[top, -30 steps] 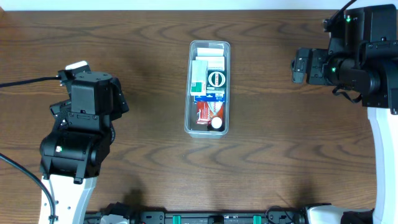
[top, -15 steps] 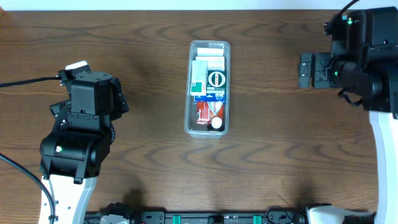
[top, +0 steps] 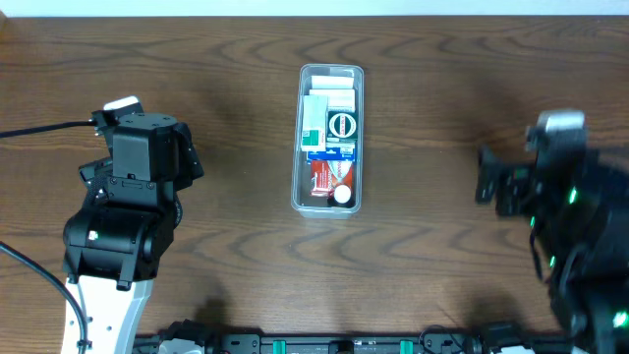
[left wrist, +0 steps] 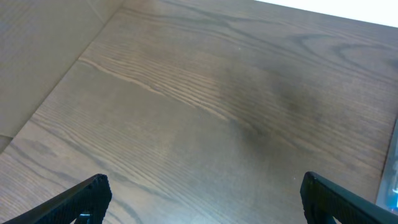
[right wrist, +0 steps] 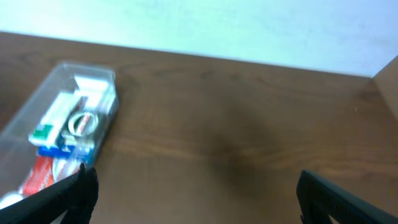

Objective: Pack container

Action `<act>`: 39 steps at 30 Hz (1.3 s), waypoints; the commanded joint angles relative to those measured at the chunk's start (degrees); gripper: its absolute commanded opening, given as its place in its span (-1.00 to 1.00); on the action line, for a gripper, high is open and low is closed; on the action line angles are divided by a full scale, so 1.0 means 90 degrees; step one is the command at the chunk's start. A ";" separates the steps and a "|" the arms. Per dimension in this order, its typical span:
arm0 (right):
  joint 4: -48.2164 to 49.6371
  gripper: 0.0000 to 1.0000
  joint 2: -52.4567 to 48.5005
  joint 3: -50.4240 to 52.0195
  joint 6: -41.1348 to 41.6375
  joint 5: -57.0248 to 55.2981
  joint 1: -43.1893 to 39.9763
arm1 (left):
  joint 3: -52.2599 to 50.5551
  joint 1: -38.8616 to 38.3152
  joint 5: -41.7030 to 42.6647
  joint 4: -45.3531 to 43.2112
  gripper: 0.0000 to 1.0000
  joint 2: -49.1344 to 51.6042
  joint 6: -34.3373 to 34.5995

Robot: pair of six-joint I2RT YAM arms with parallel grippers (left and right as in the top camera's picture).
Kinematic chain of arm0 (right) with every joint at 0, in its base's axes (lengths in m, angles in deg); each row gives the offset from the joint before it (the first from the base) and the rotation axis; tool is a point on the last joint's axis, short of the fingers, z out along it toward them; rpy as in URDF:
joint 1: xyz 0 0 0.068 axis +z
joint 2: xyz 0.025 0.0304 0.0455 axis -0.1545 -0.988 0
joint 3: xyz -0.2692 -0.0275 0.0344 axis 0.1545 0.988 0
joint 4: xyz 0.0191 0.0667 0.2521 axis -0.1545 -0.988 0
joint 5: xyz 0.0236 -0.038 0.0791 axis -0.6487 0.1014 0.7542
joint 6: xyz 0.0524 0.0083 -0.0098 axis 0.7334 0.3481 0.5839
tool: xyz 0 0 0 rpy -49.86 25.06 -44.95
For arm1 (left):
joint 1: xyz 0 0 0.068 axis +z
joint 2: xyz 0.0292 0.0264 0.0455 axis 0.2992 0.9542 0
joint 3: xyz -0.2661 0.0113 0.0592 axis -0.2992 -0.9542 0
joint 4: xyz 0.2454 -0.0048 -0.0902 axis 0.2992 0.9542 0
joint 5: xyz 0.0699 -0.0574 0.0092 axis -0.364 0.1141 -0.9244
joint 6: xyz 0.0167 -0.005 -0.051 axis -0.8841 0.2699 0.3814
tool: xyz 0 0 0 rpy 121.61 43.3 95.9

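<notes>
The clear plastic container lies lengthwise at the table's middle, holding several small boxes and packets: white and green ones at the far end, a blue one in the middle, a red one at the near end. It also shows in the right wrist view at the left. My left gripper is open and empty over bare wood, left of the container. My right gripper is open and empty, right of the container; in the overhead view the right arm looks blurred.
The wooden table surrounds the container on all sides. A pale wall borders the far edge in the right wrist view. The container's edge just shows at the right border of the left wrist view.
My right arm has swung from the far right corner toward the near right side of the table. The left arm and the container have not moved.
</notes>
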 commanded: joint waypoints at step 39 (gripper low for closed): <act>0.2312 0.99 0.4643 0.5741 0.0051 -0.0223 -0.0313 | 0.0017 0.0034 -0.0119 0.0015 0.96 0.0000 -0.0090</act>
